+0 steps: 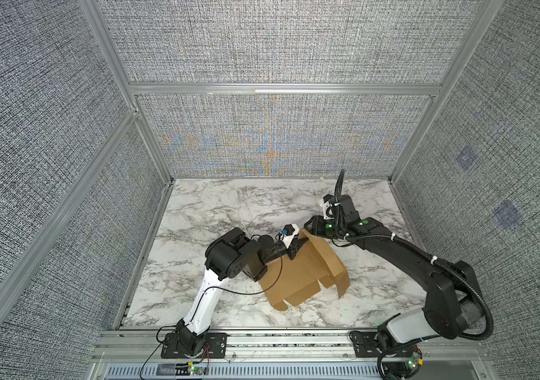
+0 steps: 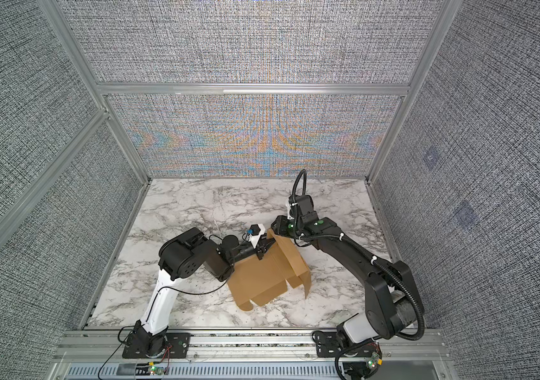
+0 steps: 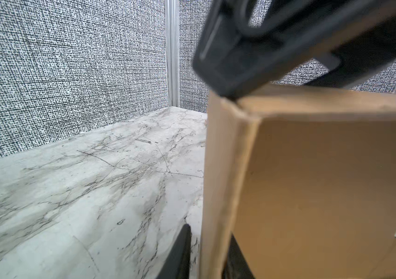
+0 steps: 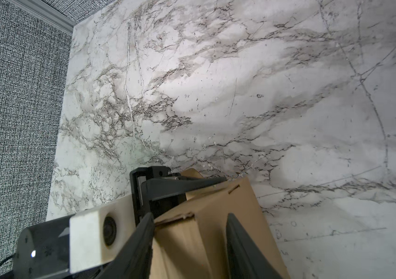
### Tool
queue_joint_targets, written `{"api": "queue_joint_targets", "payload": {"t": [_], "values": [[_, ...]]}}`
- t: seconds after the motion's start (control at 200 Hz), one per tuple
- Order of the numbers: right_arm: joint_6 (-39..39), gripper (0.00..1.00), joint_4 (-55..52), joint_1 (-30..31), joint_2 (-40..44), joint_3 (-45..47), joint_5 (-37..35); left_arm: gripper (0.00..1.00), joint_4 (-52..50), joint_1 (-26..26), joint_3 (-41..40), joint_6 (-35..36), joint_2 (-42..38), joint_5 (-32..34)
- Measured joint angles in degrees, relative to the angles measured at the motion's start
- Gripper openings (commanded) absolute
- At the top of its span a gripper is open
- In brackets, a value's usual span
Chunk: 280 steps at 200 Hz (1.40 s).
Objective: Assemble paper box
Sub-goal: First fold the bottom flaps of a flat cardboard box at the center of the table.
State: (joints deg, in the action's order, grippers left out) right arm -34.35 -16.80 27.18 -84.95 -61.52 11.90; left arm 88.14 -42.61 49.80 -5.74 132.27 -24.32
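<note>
**Two sets of fingers crowd one corner: the risks are a clash and a sprung wall**

The tan-brown corrugated cardboard paper box (image 1: 298, 276) sits half-folded on the white, grey-veined marble tabletop (image 1: 216, 204), near right of centre, with its far corner raised. Your right fingers (image 4: 239, 241) straddle that corner with cardboard filling the space between them, but they are part open, not yet grasping it. Your left fingers (image 3: 183, 251) stand either side of the adjoining wall. A sliver of tabletop shows between one finger and the cardboard, so they are released, not pinching.

With the left side slack, that wall will likely spring outward if you pull with the right, and the fold would be lost. The torn, crumpled edge (image 4: 175, 215) beside your right fingers already looks weak, so a hard tug could rip it. The marble looks slick, and a sideways push may slide the whole box rather than crease it.

Room is tight. The white camera housing (image 4: 88, 238) on the left wrist sits just beside your right fingers, so any swing inward risks a knock. The thin black cable (image 1: 280, 268) drapes across the box top, and the left arm's black forearm (image 1: 255, 260) overhangs its edge. Either could catch a rising panel. The rounded tab (image 1: 281, 304) and the drooping side flap (image 1: 342, 284) hang loose and unfolded.
</note>
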Motion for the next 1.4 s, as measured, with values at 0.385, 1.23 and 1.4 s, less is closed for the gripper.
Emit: {"api": "queue_joint_targets", "payload": {"t": [0.385, 1.23, 1.4], "values": [[-1.1, 0.49, 0.3, 0.2, 1.6, 1.1, -0.3, 0.02, 0.1, -0.4, 1.9, -0.3, 1.4, 0.1], [3.3, 0.42, 0.6, -8.7, -1.4, 7.5, 6.9, 0.0, 3.4, -0.4, -0.3, 0.8, 1.2, -4.2], [3.0, 0.41, 2.6, -6.7, -3.1, 8.0, 9.0, 0.0, 3.5, -0.5, -0.3, 0.8, 1.2, -4.1]]}}
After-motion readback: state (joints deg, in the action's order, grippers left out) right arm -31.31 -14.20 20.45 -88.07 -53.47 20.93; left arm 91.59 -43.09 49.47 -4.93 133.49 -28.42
